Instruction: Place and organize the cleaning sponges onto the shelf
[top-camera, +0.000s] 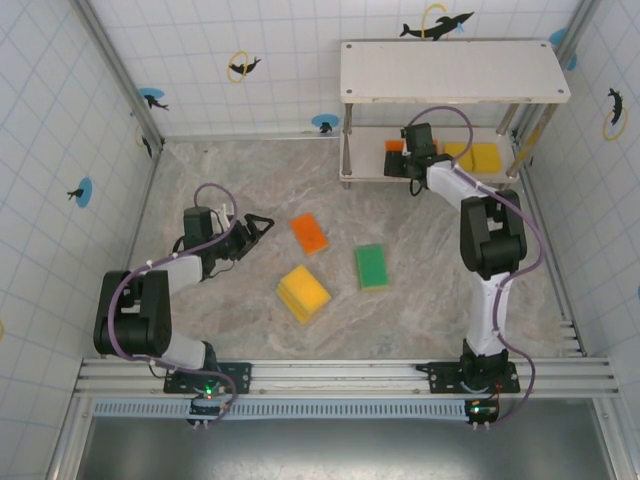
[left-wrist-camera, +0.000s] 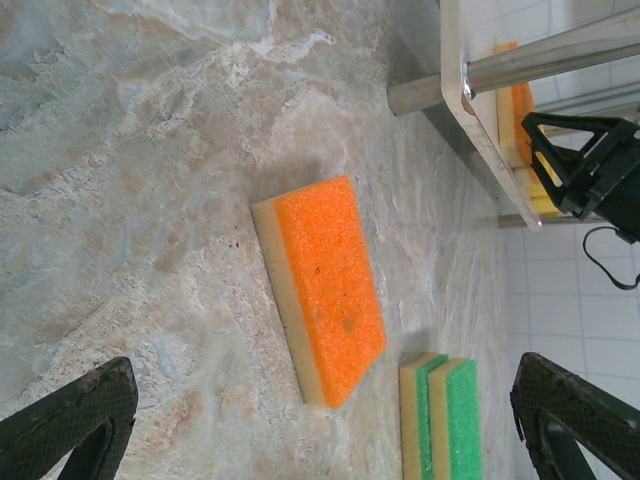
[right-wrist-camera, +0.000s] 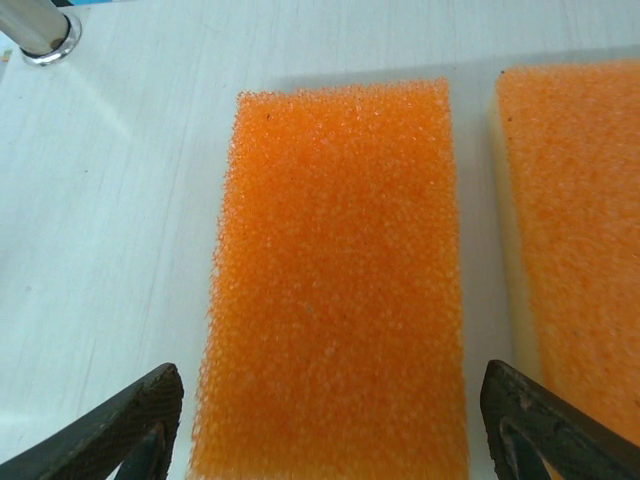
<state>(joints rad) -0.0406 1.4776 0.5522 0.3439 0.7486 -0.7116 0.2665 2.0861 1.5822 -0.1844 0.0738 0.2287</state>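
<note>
Enclosure: white tiled walls (top-camera: 200, 60), marble-pattern table (top-camera: 230, 180).

Right gripper (right-wrist-camera: 332, 372) reaches into the shelf (top-camera: 372, 176) beneath its top board (top-camera: 455, 70). Jaws stand apart, 1 finger on either side of an orange sponge (right-wrist-camera: 335, 270) lying flat on the lower tier (right-wrist-camera: 120, 200). There is a thin gap at each flank, so nothing is gripped. A 2nd orange sponge (right-wrist-camera: 575, 220) lies just beside it, with yellow sponges (top-camera: 476, 156) further right on the same tier.

Left gripper (top-camera: 266, 224) hovers over the table, open and empty. Not yet shelved: loose orange sponge (top-camera: 309, 233), stack of two green sponges (top-camera: 371, 266), yellow stack (top-camera: 303, 293).

Risk: the gaps are narrow and foam is light. A skewed retreat could snag the sponge and drag it crooked, into its neighbour or off the front edge. The wrist could also clip the top board or a silver leg (top-camera: 346, 140).

Surface is veined grey-beige and matte. Dolphin stickers (top-camera: 437, 25) dot the walls.
</note>
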